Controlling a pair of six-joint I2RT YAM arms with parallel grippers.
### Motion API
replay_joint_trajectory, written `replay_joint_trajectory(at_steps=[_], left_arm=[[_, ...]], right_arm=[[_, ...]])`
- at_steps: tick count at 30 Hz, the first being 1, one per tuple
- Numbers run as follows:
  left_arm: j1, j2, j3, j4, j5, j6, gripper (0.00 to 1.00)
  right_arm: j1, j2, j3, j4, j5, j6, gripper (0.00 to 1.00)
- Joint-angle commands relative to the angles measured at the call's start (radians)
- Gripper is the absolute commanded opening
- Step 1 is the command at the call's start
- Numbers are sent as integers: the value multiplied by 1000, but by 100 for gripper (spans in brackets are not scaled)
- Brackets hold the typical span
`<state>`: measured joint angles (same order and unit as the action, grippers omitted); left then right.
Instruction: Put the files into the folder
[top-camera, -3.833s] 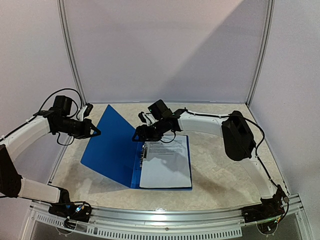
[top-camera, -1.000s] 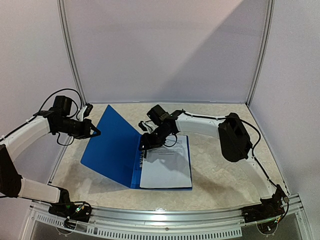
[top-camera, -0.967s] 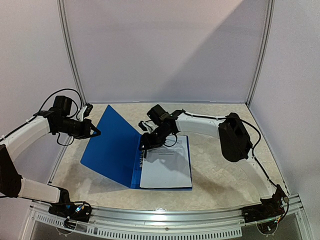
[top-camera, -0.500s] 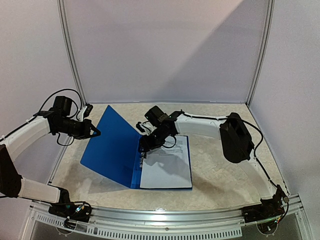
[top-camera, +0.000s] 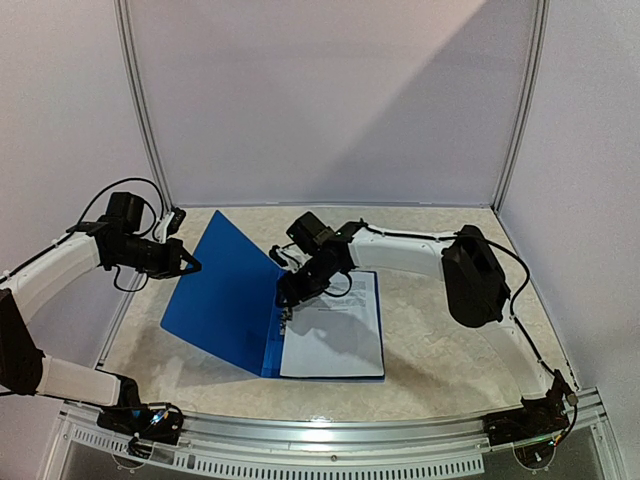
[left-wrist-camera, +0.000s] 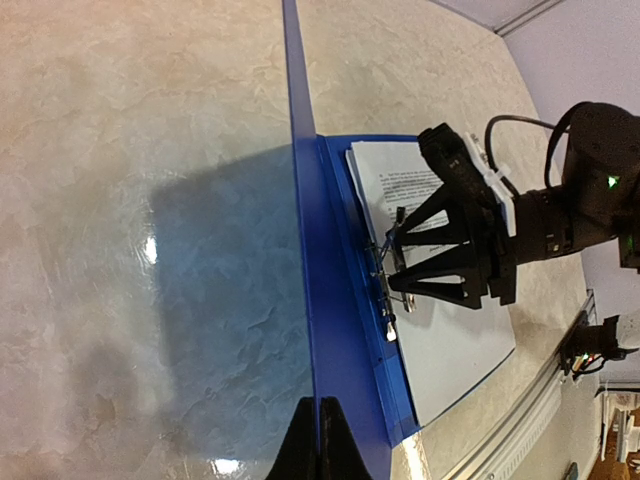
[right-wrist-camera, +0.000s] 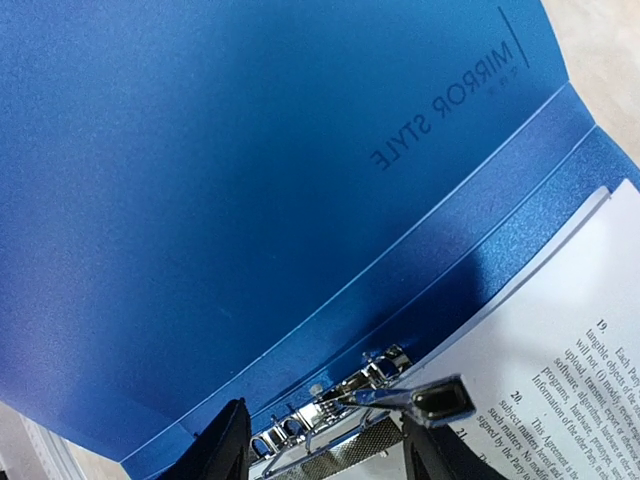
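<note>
Left gripper (left-wrist-camera: 318, 442) pinches the raised cover edge of the folder (top-camera: 215, 290); right gripper (right-wrist-camera: 322, 425), jaws apart, straddles the metal clip (right-wrist-camera: 340, 398) beside the files (top-camera: 335, 335).

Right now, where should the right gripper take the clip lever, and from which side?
Take the clip lever at its raised, dark-tipped free end, coming down from above on the files side. It appears to stand clear of the metal clip there, leaving room either side; the tilted cover blocks the other side.
</note>
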<state>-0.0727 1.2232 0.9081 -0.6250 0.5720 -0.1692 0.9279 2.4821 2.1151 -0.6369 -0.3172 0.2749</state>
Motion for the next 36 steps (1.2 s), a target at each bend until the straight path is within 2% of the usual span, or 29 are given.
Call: replay_joint_trajectory(at_steps=[1,8,24,30,32,36], left_arm=[[11,-7,-9,12,6,6,0],[12,-8,-9,12,7,5,0],[12,-11,-8,12,9,4,0],[11,-14,-8,10,9,3,0],[12,-13,-8,12,9,4,0],[11,-14,-8,12,8,2,0]], right_arm=[[26,-65,-9,-49,36,-29,54],[42,-84,-10,-107,75,-51,60],[56,-151,4,-163,141,-102,65],[56,-159,10,-153,83,-118,65],[57,-165,8,-122,63,-105,63],[57,-146,20,-60,60,-62,46]])
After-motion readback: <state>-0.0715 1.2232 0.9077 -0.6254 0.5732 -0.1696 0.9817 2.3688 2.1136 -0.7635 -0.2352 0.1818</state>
